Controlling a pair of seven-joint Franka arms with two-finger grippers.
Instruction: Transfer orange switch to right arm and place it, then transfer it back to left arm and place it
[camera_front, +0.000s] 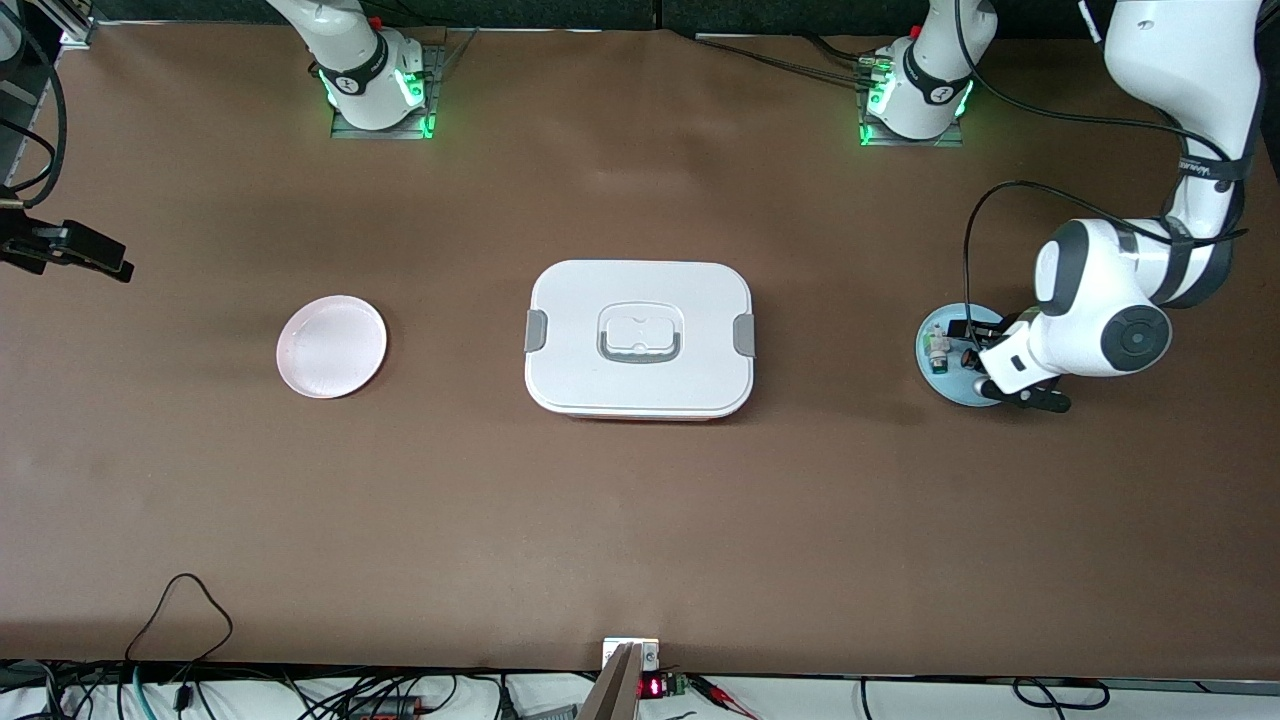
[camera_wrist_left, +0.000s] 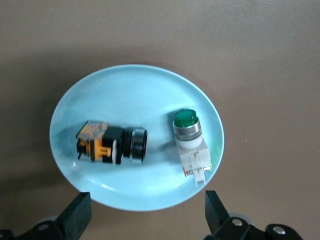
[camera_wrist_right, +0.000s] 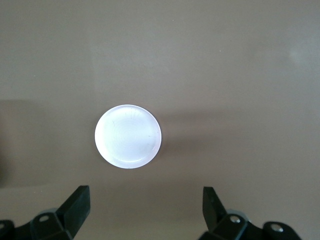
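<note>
The left gripper (camera_wrist_left: 145, 215) is hanging over the blue plate (camera_wrist_left: 130, 85) at the left arm's end of the table, fingers (camera_wrist_left: 76, 215) spread wide, holding nothing. On that plate the orange switch (camera_wrist_left: 111, 142) is lying on its side beside a green-capped white switch (camera_wrist_left: 192, 145), apart. The white box (camera_front: 638, 338) is sitting mid-table, lid latched. The right gripper (camera_wrist_right: 144, 212) is waiting over the pink plate (camera_wrist_right: 128, 136), jaws gaping, touching nothing.

A brown table (camera_front: 620, 520) fills the scene under even light; loose black cables (camera_front: 180, 640) trail along its camera-side edge.
</note>
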